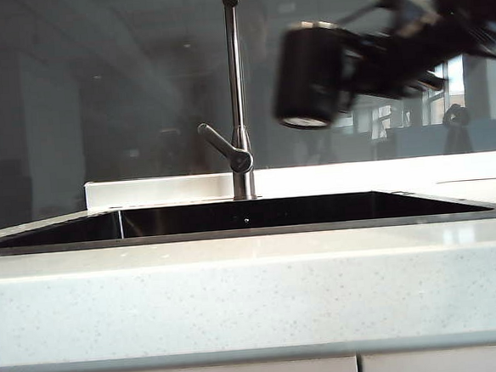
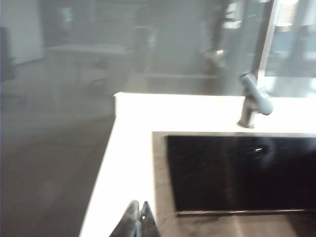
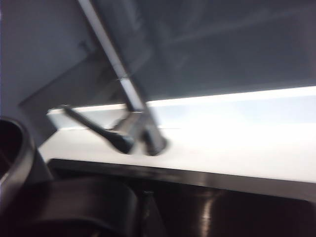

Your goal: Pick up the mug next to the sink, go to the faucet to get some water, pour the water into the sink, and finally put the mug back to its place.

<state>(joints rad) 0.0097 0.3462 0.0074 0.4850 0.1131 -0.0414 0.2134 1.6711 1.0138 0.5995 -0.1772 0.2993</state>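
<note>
right jaws (image 1: pixel 351 59) clamp the mug (image 1: pixel 307 75), tilted high beside the faucet (image 1: pixel 236 85); left jaws (image 2: pixel 137 222) rest together. swinging fast, it could strike the pipe.

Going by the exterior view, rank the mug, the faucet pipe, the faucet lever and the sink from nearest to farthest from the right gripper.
1. The mug, held in the right gripper, upper right.
2. The faucet pipe, left of the mug.
3. The faucet lever, lower and further left.
4. The sink, below everything.
</note>
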